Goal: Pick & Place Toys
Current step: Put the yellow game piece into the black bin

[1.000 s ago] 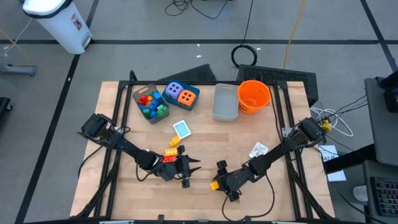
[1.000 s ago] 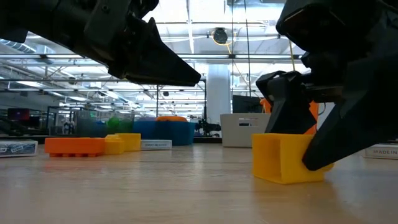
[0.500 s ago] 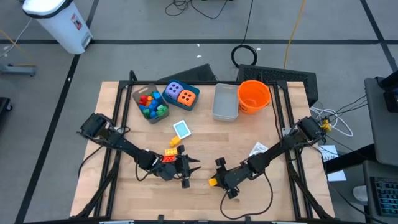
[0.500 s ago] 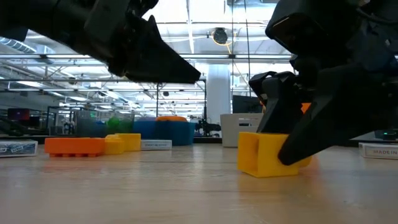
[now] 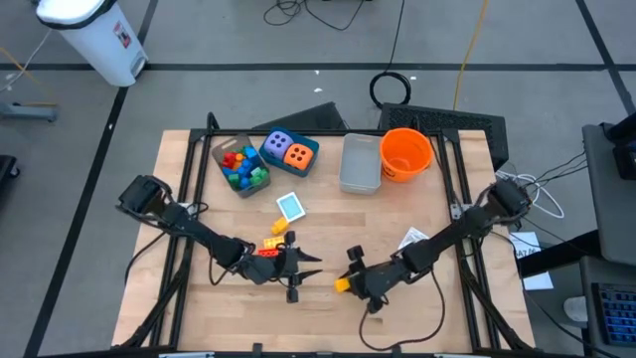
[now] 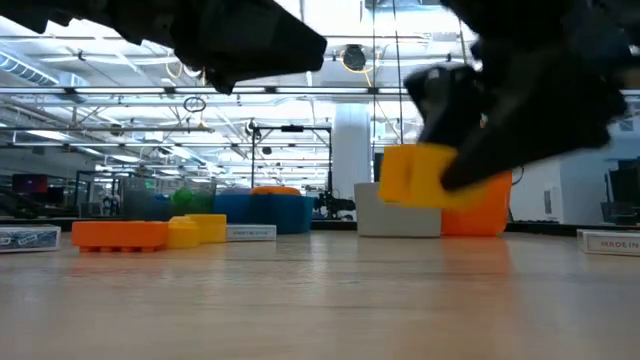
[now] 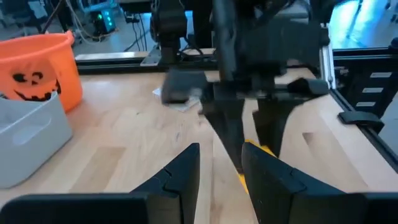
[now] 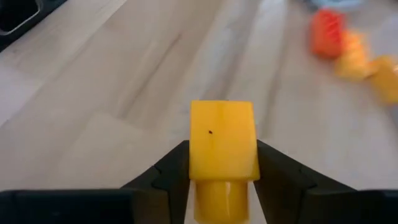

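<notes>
Right gripper (image 5: 345,284): fingers closed on the yellow brick (image 8: 222,151), a smooth, blocky plastic piece with a round stud; held clear of the table near its front middle.
Left gripper (image 5: 310,267): dark fingers parted with a narrow gap, holding nothing, just left of the right gripper.
Table (image 5: 328,219): pale wood planks, matt grain.
Loose bricks (image 5: 273,245): red-orange and yellow, studded, behind the left gripper.
Dice (image 5: 289,151): purple and orange, spotted, at the table's rear.
</notes>
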